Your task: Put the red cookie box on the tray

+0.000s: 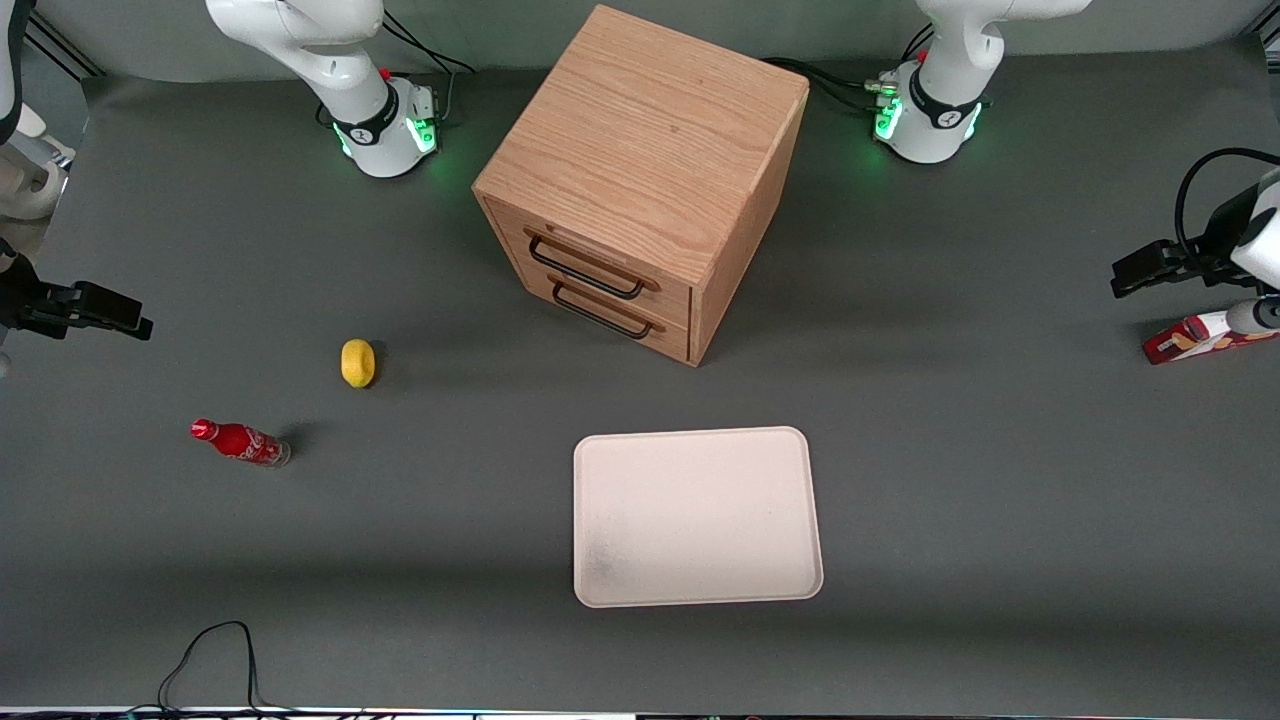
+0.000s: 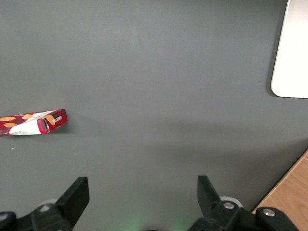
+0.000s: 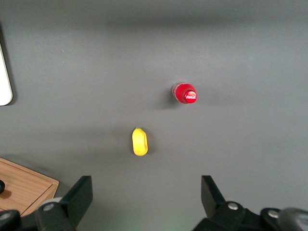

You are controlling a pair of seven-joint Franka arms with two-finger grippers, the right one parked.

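Note:
The red cookie box (image 1: 1200, 338) lies flat on the grey table at the working arm's end, one end running out of the front view. The wrist view shows its end flap and tan print (image 2: 32, 122). My left gripper (image 1: 1128, 277) hovers above the table high above the box and slightly farther from the front camera, without touching it. The gripper (image 2: 143, 185) is open, with only bare table between the fingers. The pale cream tray (image 1: 697, 515) lies empty near the table's middle, nearer the front camera than the cabinet; its rounded corner (image 2: 293, 53) also shows in the wrist view.
A wooden drawer cabinet (image 1: 640, 180) with two black handles stands at mid-table. Toward the parked arm's end lie a yellow lemon (image 1: 357, 362) and a small red cola bottle (image 1: 240, 442). A black cable (image 1: 210, 655) loops at the table's front edge.

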